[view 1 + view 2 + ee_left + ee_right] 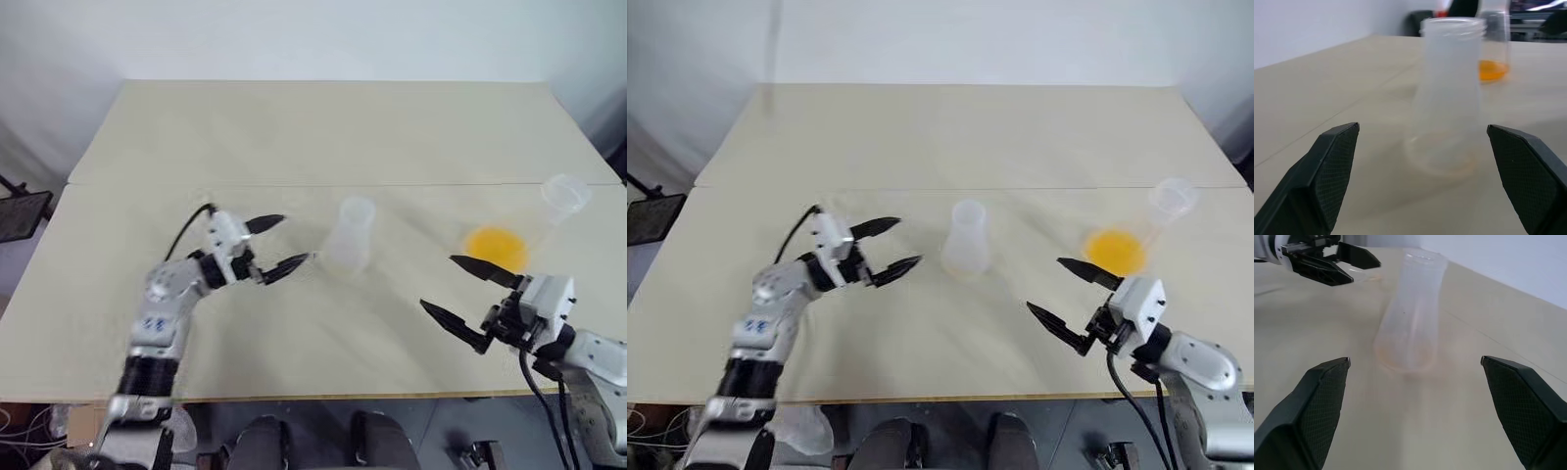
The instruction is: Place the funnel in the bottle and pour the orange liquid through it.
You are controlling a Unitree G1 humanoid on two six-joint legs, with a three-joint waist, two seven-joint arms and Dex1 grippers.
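Note:
The hazy bottle (347, 245) stands upright at the middle of the table. A see-through rim at its mouth (356, 209) looks like the funnel, though I cannot tell it apart from the neck. The orange liquid (497, 247) lies in the bottom of a clearer flask (564, 194) to the right. My left gripper (294, 239) is open just left of the bottle, apart from it and holding nothing. My right gripper (438, 281) is open and empty, nearer than the orange liquid and a little to its left. The left wrist view looks straight at the bottle (1448, 98), with the orange liquid (1493, 70) behind it.
The pale table (294, 137) has a seam running across just behind the bottle. Its front edge lies close under both arms. A dark object (20, 213) sits off the table's left side.

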